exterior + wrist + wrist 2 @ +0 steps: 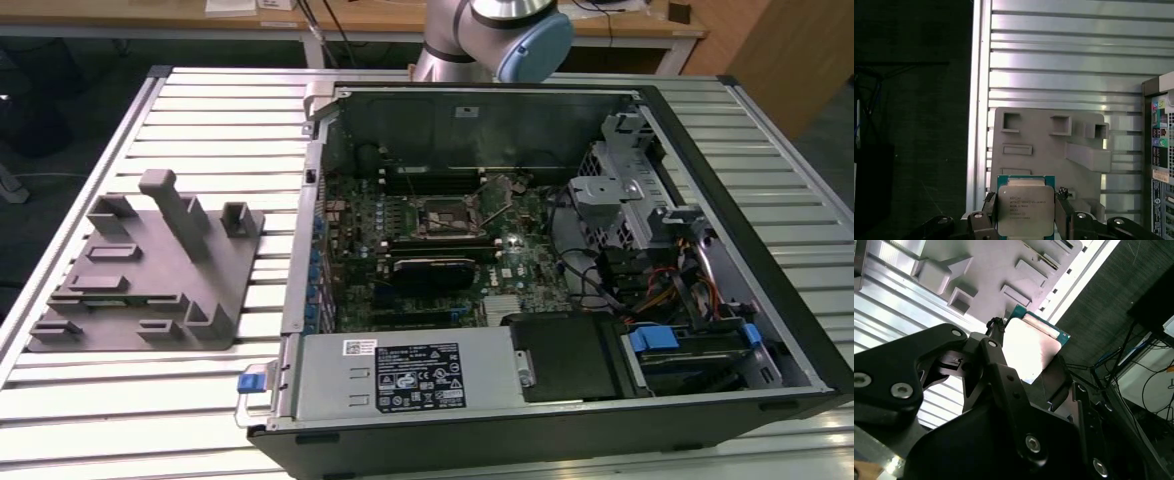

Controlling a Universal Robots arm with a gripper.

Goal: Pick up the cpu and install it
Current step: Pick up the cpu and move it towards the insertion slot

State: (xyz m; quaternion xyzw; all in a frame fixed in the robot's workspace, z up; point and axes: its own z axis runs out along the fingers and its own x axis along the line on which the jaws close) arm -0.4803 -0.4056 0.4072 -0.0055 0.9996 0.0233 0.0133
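Note:
The cpu [1025, 210] is a flat square chip with a silver top and a green rim. My gripper [1025, 217] is shut on it, one black finger [988, 210] against each side. In the second wrist view the cpu [1030, 345] sits in the same grip of the gripper [1026, 359]. It hangs well above the grey fixture block [1049, 145], which lies on the slatted table. In the exterior view the black-framed socket [441, 215] sits on the motherboard inside the open computer case [694, 150], and the arm [487, 35] rises behind the case.
The grey fixture block [147, 270] lies on the slatted metal table [214, 120] at the exterior view's left of the case. A power supply [400, 375], drive cage [621, 190] and cables crowd the case. The table edge [976, 125] borders dark floor.

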